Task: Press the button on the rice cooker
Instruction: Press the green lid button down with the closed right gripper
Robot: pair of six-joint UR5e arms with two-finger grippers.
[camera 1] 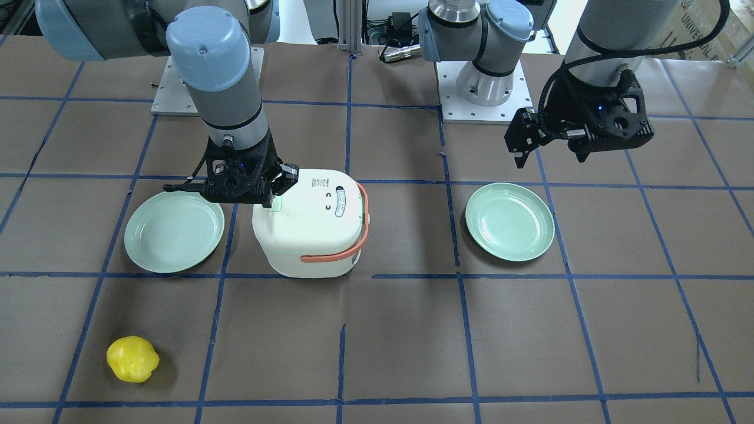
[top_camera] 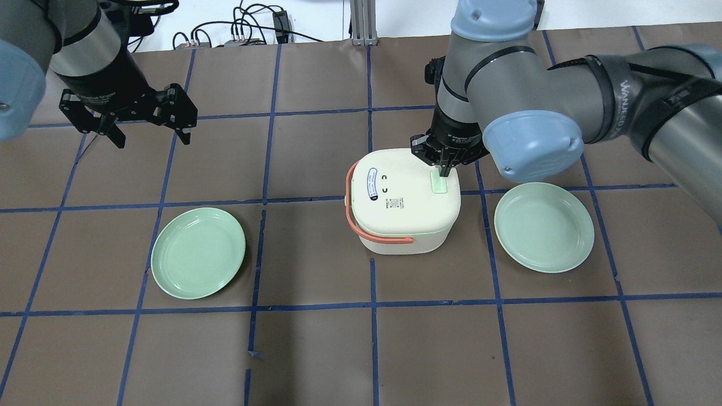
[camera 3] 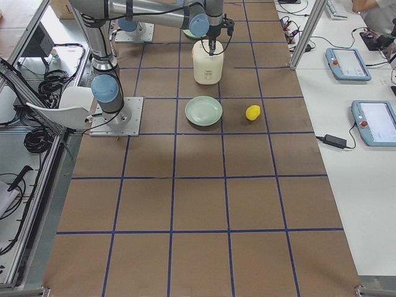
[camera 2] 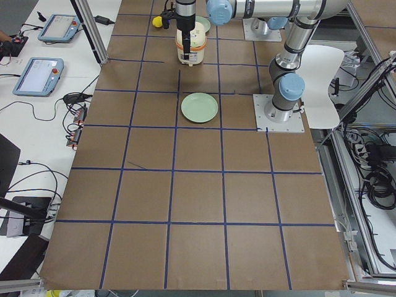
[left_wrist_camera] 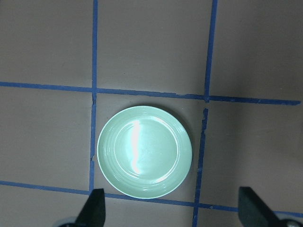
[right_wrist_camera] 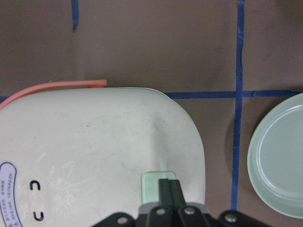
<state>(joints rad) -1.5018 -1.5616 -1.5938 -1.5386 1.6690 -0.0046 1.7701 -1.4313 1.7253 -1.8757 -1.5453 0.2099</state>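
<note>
A white rice cooker [top_camera: 403,197] with an orange handle stands mid-table; it also shows in the front view [camera 1: 312,227]. Its pale green button [top_camera: 439,183] sits on the lid's right side, seen in the right wrist view [right_wrist_camera: 154,184] too. My right gripper [top_camera: 443,168] is shut, fingertips together and resting on the button's near edge [right_wrist_camera: 169,187]. In the front view it [camera 1: 273,199] stands over the button [camera 1: 273,204]. My left gripper [top_camera: 148,131] is open and empty, raised above the table at the far left, above a green plate [left_wrist_camera: 144,151].
Two green plates flank the cooker, one on the left [top_camera: 198,252] and one on the right [top_camera: 544,226]. A yellow toy pepper [camera 1: 132,358] lies in front of the plate on the robot's right. Brown table with blue tape grid.
</note>
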